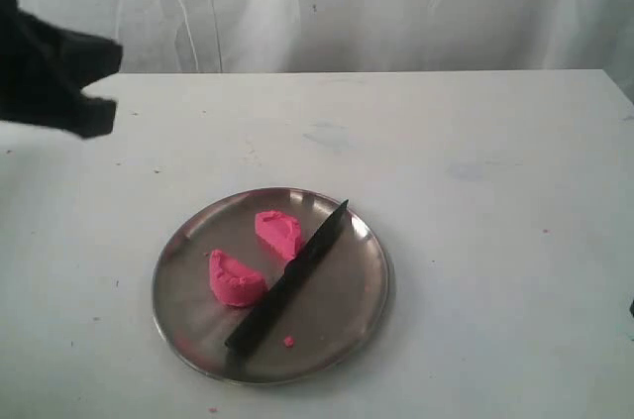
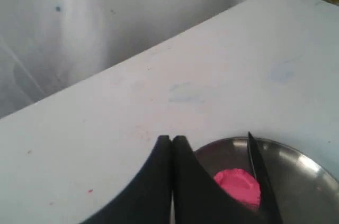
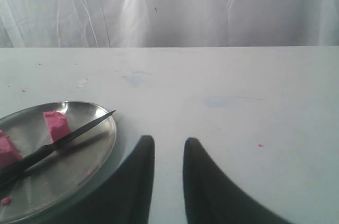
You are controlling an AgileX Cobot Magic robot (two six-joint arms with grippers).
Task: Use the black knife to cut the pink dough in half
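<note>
A: Which step is this?
B: The cut looks done to me. The pink dough (image 1: pixel 236 280) is in two half-moon pieces on the steel plate (image 1: pixel 170 315), one near the plate's middle and one toward its far rim, with a gap between them. The black knife (image 1: pixel 287 280) lies flat across the plate, right alongside both pieces, with its tip at the far rim and its handle at the near rim (nothing is holding it).
A: And the next move?
B: My call is no second cut, since the halves are already apart. The arms just need to keep clear of the plate and park.
A: Arm poses?
B: The left gripper (image 2: pixel 171 140) is raised beyond the plate's far-left side, well apart from it. Its fingers are pressed together with nothing between them. In the exterior view it's a dark blur at the edge, so I can't tell its tilt. The right gripper (image 3: pixel 168 142) is over the table (image 1: pixel 475 191) off the plate's right rim, with its jaws parted and empty.
</note>
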